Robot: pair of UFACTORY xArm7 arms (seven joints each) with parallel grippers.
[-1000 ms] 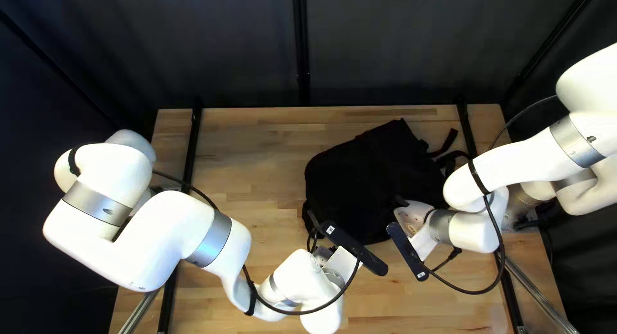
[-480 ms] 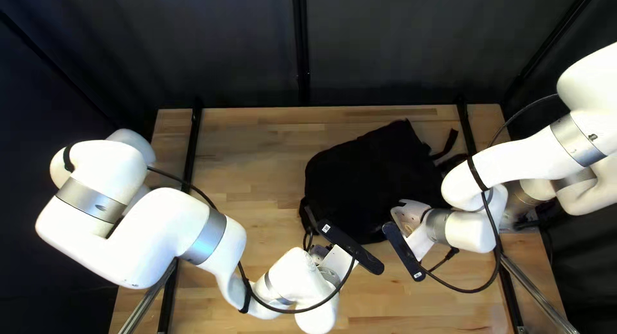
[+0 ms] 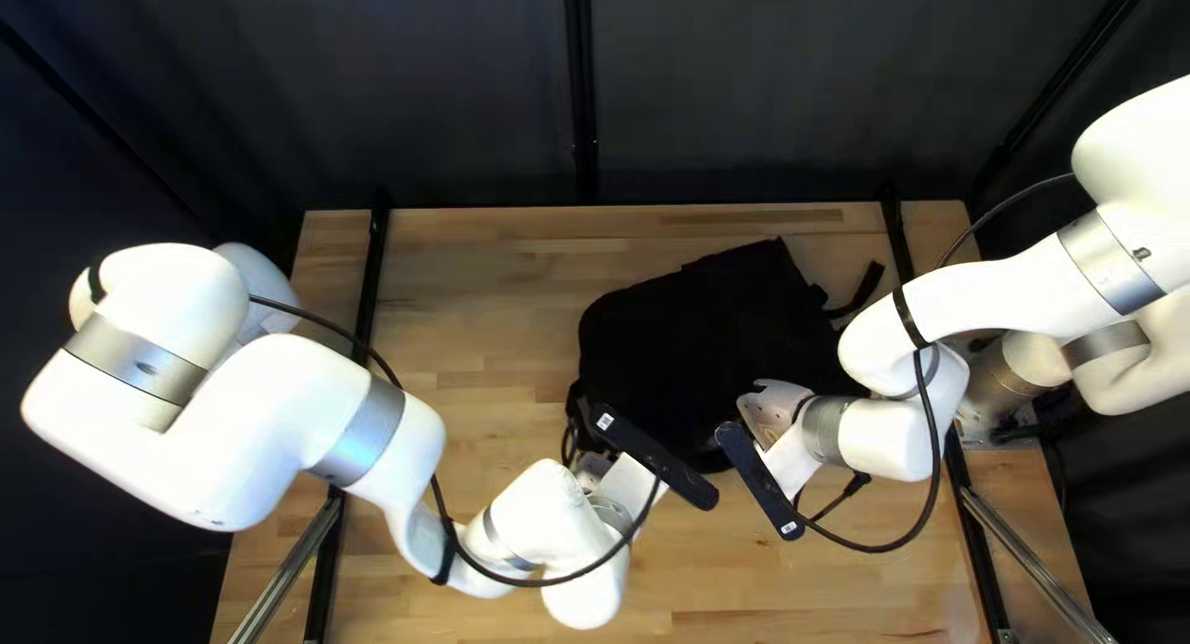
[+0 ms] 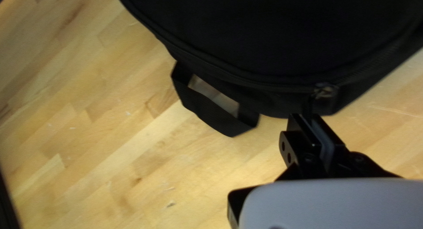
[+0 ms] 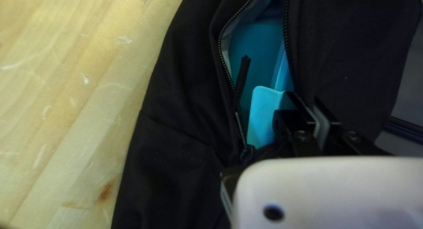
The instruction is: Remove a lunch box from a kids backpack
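Backpack is sliding left, its long axis running near-left to far-right; left pincer is clamping zipper pull, right pincer flap.

Lunch box partly hidden, zipper pull blurred

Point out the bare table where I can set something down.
In the top left view, bare table shows left of the backpack, up to the left black rail, and in a near strip between the left arm and the right rail. Crowded: the backpack's near side, by left claw and right claw.
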